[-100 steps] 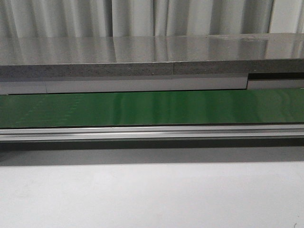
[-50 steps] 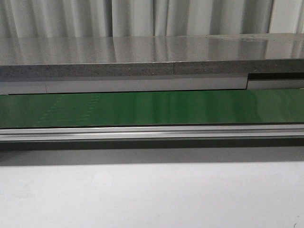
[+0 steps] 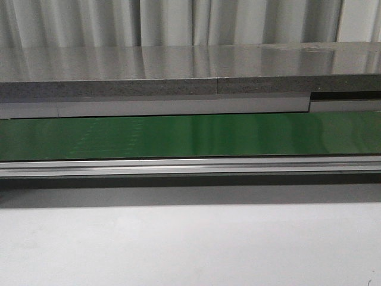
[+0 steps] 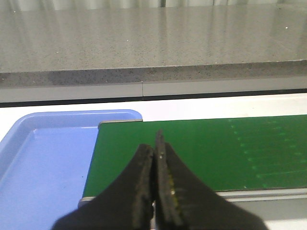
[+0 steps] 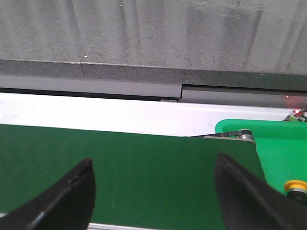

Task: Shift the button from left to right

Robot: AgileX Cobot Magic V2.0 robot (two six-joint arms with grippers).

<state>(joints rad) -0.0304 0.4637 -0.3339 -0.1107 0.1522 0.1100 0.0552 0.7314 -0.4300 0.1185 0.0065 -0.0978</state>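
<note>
A button (image 5: 295, 187) with a round yellow cap shows only partly in the right wrist view, in a green tray (image 5: 283, 148) just beyond the end of the green belt (image 5: 129, 172). My right gripper (image 5: 153, 167) is open and empty over the belt, the button off to its side. My left gripper (image 4: 154, 146) is shut with nothing between its fingers, over the other end of the belt (image 4: 201, 153) next to an empty blue tray (image 4: 43, 163). The front view shows the belt (image 3: 190, 136) bare, with no gripper in it.
A grey stone ledge (image 3: 178, 74) runs behind the belt, with an aluminium rail (image 3: 190, 167) along its front and the white tabletop (image 3: 190, 250) below. Another small part (image 5: 295, 116) lies at the green tray's far edge.
Faint marks on the belt's surface have drifted to the right in the front view. My right gripper has risen, moved across and turned.
</note>
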